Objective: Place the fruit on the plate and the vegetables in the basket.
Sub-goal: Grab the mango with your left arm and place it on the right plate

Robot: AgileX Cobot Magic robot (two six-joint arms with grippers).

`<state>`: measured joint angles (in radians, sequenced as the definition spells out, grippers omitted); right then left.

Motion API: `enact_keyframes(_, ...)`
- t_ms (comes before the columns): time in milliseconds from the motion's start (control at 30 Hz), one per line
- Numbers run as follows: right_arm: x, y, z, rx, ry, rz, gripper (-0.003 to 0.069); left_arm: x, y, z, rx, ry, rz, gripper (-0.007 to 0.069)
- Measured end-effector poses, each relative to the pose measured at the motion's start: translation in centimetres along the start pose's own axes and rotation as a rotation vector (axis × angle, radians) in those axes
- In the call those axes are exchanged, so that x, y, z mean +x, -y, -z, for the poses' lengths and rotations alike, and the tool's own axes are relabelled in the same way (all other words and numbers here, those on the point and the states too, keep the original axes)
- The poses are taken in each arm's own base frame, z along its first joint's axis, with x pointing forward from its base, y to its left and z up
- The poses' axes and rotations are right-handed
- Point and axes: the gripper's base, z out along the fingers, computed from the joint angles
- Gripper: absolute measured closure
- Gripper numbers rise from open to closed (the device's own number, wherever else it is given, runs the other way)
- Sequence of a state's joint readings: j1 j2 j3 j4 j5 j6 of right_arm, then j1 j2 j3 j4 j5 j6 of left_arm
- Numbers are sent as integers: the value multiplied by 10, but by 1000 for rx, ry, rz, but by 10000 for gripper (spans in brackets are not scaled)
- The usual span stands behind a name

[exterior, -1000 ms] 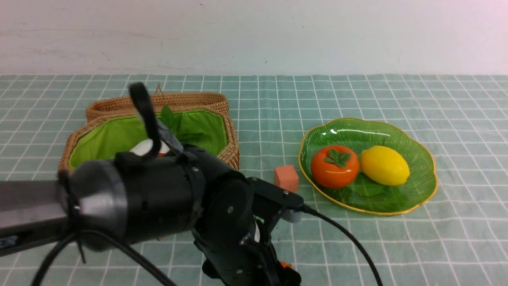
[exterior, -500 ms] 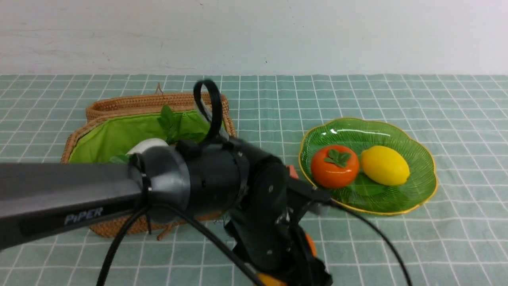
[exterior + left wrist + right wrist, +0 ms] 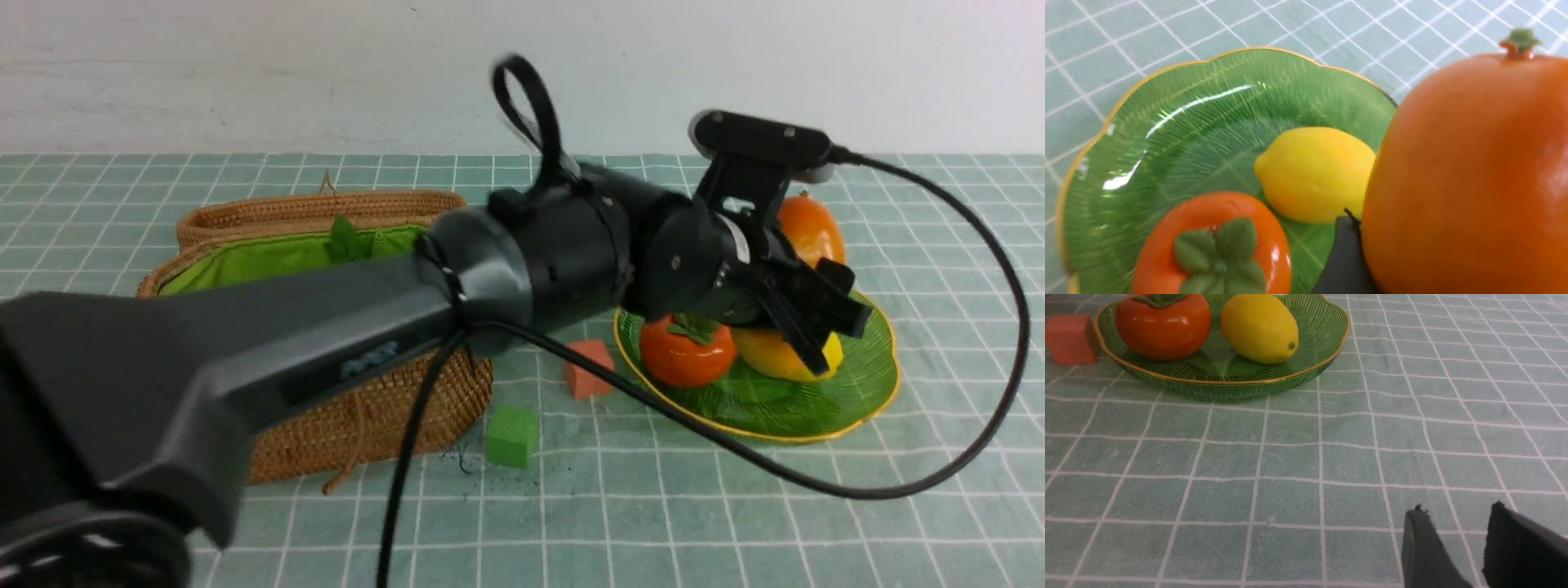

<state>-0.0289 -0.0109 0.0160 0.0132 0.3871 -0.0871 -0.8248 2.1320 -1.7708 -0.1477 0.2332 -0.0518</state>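
Green checked cloth (image 3: pixel 735 506) covered the table. At left stood the basket (image 3: pixel 359 408); rightward, the left gripper (image 3: pixel 804 269) clasped the mango (image 3: pixel 808 229) in wide-set jaws above the plate (image 3: pixel 865 392), where persimmon (image 3: pixel 682 359) and lemon (image 3: pixel 775 359) lay. The right gripper (image 3: pixel 1453 539) hung empty, jaws slightly parted.

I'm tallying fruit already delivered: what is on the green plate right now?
On the plate lie the persimmon and the lemon. The mango, held in the left gripper, hangs above, not set down. The arm hides the plate's far part.

Persimmon (image 3: pixel 1163 328), lemon (image 3: pixel 1260 327) on plate (image 3: pixel 1229 381); salmon cube (image 3: pixel 1071 339) beside
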Motion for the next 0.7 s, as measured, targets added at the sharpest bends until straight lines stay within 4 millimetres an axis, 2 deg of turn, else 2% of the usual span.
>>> enact_keyframes(100, 0, 0, 0, 0, 0, 0, 418, 26, -5, -31, -6, -12, 16, 75)
enact_keyframes(200, 0, 0, 0, 0, 0, 0, 418, 40, -3, -44, -4, -27, 16, 74)
enact_keyframes(233, 0, 0, 0, 0, 0, 0, 418, 40, -3, -45, -4, -27, 15, 72)
enact_keyframes(333, 0, 0, 0, 0, 0, 0, 418, 40, 0, -46, 1, -12, 14, -15)
enact_keyframes(400, 0, 0, 0, 0, 0, 0, 418, 39, 0, -46, 2, -5, 16, -36)
enact_keyframes(700, 0, 0, 0, 0, 0, 0, 418, 35, 0, -42, -2, -8, -31, -43)
